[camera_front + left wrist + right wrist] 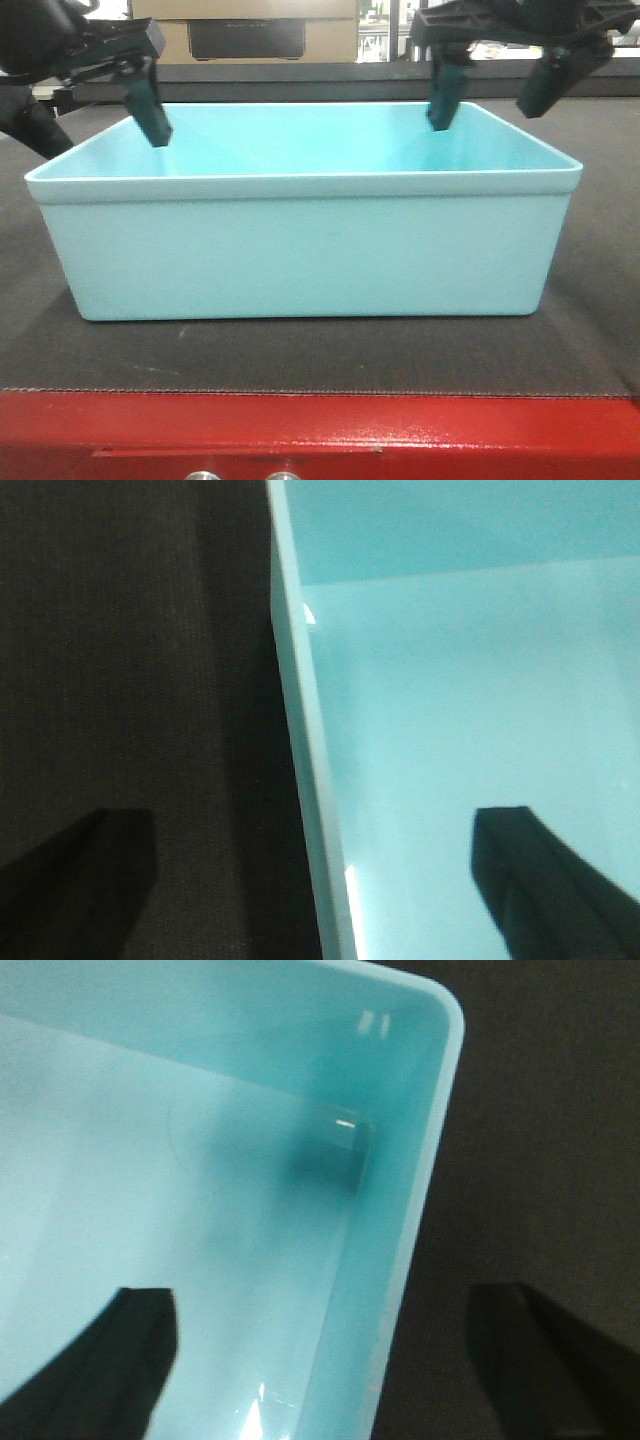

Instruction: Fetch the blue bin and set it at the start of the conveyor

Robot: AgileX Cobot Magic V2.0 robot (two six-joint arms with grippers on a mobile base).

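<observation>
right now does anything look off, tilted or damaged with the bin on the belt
Nothing stands out. The blue bin sits flat and upright on the black belt behind the red edge, with no crack or spill showing. The left hand and right hand are open, each straddling a side wall without gripping it.

along the top centre of the frame stands a tan cardboard box (330, 40) with a dark rectangular panel (245, 38) on its face. right of it, a bright glare (375, 45) shows between dark uprights; a pale bright patch (112, 8) sits at upper left.
</observation>
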